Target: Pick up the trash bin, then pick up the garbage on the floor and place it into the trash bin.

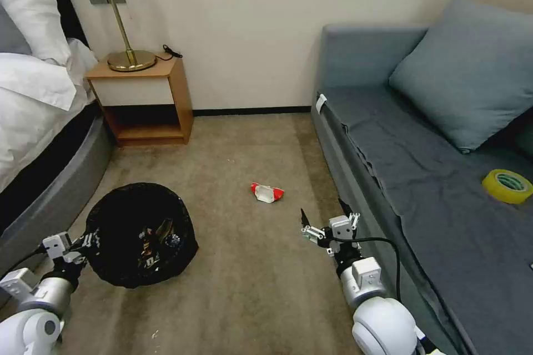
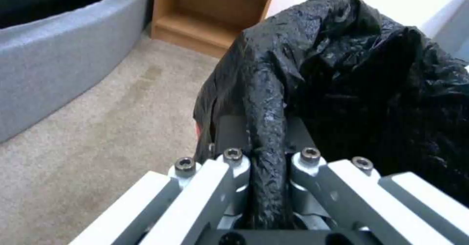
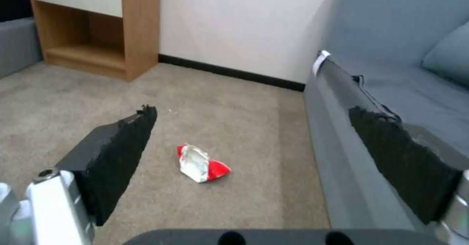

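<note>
Beige carpet (image 1: 239, 177) runs between a bed at left and a grey sofa (image 1: 422, 177) at right. A crumpled red-and-white wrapper (image 1: 267, 192) lies mid-floor, beyond the right gripper (image 1: 326, 218), its jaws spread. The left gripper (image 1: 83, 241) clenches the rim of the black-lined trash bin (image 1: 139, 233) near left.

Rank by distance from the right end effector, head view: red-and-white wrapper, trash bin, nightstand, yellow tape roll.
From the right end effector, open above the carpet by the sofa:
1. Red-and-white wrapper, on the floor just ahead, toward the robot's left.
2-3. Trash bin, far left, held by the left end effector, and yellow tape roll, right on the sofa: too close to call.
4. Nightstand, against the far wall.
</note>
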Robot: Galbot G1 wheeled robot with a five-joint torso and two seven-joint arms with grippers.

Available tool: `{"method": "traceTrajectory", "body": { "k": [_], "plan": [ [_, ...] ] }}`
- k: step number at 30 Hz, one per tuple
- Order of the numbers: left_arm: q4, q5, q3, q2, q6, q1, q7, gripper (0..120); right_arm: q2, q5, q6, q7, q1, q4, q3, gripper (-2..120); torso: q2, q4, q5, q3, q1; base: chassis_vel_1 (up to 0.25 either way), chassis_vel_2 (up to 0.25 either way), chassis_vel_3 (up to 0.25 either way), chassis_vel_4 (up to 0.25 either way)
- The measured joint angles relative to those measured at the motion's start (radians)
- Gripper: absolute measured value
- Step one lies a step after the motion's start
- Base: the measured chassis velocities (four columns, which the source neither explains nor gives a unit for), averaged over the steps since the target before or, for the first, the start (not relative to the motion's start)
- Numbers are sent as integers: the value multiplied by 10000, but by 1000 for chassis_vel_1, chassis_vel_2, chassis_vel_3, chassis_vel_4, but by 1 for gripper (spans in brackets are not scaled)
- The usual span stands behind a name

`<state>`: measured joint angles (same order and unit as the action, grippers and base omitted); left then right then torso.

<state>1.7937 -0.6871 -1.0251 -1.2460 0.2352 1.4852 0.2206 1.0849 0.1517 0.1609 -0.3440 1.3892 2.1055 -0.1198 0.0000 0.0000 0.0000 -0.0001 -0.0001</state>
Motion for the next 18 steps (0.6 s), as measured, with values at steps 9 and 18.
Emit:
{"method": "traceTrajectory", "body": {
  "k": [9, 18],
  "plan": [
    [-12, -69, -118, -3, -5, -4, 5, 5, 9, -28, 0, 107, -48, -44, 41, 100, 0, 1, 0, 0, 0, -46, 57, 59, -57],
    [-49, -69, -116, -11, -14, -29, 8, 5, 3, -29, 0, 144, -107, -110, 59, 100, 0, 0, 0, 1, 0, -106, 105, 107, -106]
  ]
}}
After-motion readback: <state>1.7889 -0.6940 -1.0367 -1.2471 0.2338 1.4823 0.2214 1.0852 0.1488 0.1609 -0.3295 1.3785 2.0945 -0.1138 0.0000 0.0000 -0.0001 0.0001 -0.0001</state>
